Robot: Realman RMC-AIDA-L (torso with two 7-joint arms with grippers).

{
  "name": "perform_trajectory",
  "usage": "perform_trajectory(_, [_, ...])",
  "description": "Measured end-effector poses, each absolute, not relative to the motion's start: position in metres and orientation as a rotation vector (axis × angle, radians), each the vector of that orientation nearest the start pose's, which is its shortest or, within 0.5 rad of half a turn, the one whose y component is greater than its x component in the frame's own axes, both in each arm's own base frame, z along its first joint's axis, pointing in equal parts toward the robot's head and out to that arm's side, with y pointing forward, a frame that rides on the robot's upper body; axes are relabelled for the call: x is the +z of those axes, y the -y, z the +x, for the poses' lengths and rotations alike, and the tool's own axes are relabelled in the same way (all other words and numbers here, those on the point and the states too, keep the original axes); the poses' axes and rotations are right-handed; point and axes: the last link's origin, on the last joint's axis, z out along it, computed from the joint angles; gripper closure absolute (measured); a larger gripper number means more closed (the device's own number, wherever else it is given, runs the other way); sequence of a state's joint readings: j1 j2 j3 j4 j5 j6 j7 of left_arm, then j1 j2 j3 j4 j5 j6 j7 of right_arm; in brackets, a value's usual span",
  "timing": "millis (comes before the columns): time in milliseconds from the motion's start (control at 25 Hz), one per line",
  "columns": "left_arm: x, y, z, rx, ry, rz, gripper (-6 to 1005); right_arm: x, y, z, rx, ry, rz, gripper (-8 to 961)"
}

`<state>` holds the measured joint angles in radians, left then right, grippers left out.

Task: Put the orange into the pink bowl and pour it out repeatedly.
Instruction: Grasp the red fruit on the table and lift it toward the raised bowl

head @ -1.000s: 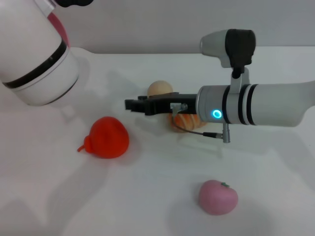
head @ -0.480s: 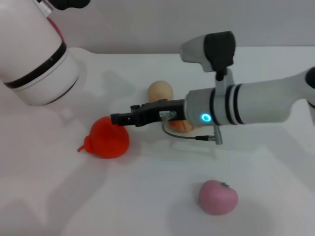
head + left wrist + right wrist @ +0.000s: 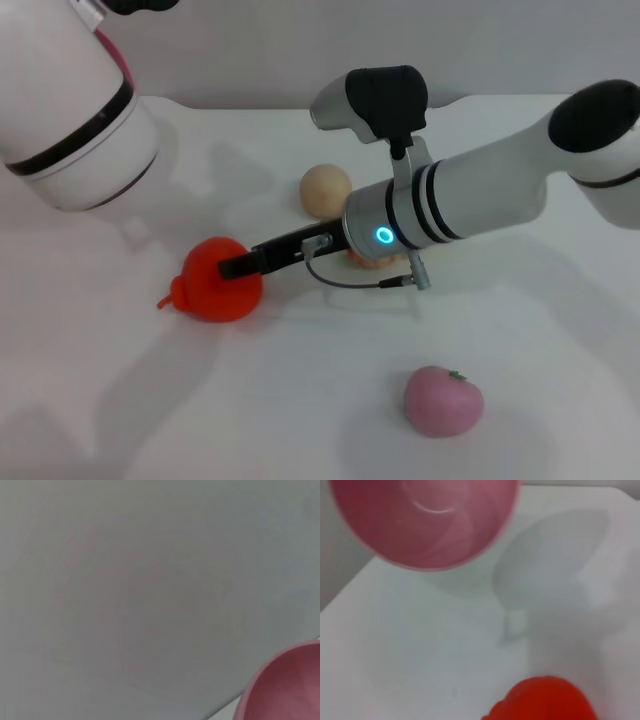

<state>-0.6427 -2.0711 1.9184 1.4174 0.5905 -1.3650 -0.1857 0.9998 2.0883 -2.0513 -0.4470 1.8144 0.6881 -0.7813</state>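
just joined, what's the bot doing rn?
The right end effector is at the glossy red-orange toy orange on the white table, its fingertips over the fruit's near side; a closed grip isn't visible. The left arm holds the smooth pink plastic bowl raised above the table's far left, empty inside. The orange is not yet in the bowl.

The orange (image 3: 222, 280) is glossy red-orange; the bowl (image 3: 425, 520) is plain pink. The right claw (image 3: 232, 268) is black on a white arm with black bands. The table (image 3: 300, 400) is white. A small toy (image 3: 443, 400) is pink; a ball (image 3: 326, 188) is pale beige.
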Motion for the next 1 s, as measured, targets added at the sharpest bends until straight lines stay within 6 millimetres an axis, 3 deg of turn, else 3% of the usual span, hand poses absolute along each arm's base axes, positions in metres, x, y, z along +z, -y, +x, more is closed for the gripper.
perform_trajectory(520, [0.046,-0.403,-0.15,0.721,0.326,-1.556,955,-0.149,-0.402,0.122,0.162,-1.346,-2.556,256])
perform_trajectory(1000, [0.04,-0.402,-0.151,0.738,0.315,-1.576,955,-0.157,-0.388,0.118,0.169,-1.379,-2.607,264])
